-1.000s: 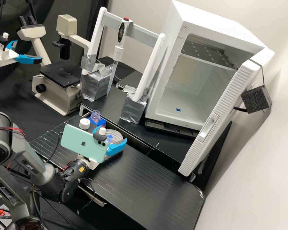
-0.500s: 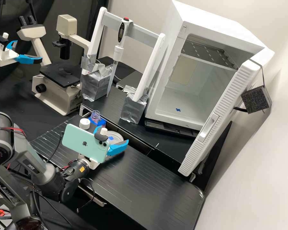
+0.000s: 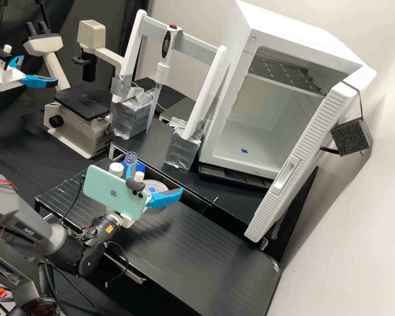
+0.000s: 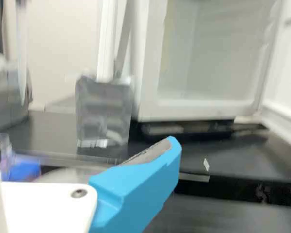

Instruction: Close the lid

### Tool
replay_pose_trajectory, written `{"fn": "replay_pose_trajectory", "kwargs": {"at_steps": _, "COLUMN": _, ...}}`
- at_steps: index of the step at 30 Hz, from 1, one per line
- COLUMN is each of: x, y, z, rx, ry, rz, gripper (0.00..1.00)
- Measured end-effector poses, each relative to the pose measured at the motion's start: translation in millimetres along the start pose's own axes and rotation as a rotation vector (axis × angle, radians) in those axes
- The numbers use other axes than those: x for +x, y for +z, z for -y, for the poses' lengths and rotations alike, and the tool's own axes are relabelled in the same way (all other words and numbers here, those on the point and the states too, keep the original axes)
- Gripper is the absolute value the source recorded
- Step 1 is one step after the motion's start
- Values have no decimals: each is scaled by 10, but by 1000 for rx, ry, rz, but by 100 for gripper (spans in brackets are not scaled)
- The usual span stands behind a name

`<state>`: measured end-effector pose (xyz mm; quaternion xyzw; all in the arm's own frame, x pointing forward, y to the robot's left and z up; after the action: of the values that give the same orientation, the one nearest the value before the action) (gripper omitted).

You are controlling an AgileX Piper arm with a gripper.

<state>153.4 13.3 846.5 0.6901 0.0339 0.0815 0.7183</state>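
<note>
At the centre-left of the high view, the gripper (image 3: 156, 177) is seen with its jaws spread wide, and nothing is seen gripped between them. The clear round dish (image 3: 156, 186), presumably the task's thing, is placed just behind the jaws, right of the blue holder (image 3: 140, 168); whether its lid is fully seated cannot be told. An uncapped bottle (image 3: 131, 158) is stood in that holder, with a white screw cap (image 3: 116, 168) seen near it. If the dish's lid is meant, closing may be nearly done, but completion cannot be confirmed, and a check of the fit is probably left
</note>
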Motion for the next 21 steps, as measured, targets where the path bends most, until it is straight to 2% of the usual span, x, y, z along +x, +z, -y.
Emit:
{"fn": "replay_pose_trajectory", "kwargs": {"at_steps": 4, "x": -1, "y": -158, "z": -28, "rx": 24, "ry": 59, "rz": -71, "gripper": 100}}
{"fn": "replay_pose_trajectory", "kwargs": {"at_steps": 6, "x": 11, "y": -215, "z": -22, "rx": 49, "ry": 80, "rz": -96, "gripper": 100}}
{"fn": "replay_pose_trajectory", "kwargs": {"at_steps": 10, "x": 51, "y": -307, "z": 34, "rx": 73, "ry": 101, "rz": -127, "gripper": 100}}
{"fn": "replay_pose_trajectory", "kwargs": {"at_steps": 12, "x": 97, "y": -342, "z": 58, "rx": 65, "ry": 126, "rz": -117, "gripper": 100}}
{"fn": "replay_pose_trajectory", "kwargs": {"at_steps": 15, "x": 165, "y": -380, "z": 57, "rx": 87, "ry": 161, "rz": -101, "gripper": 100}}
{"fn": "replay_pose_trajectory", "kwargs": {"at_steps": 21, "x": 221, "y": -368, "z": 75, "rx": 114, "ry": 154, "rz": -86, "gripper": 100}}
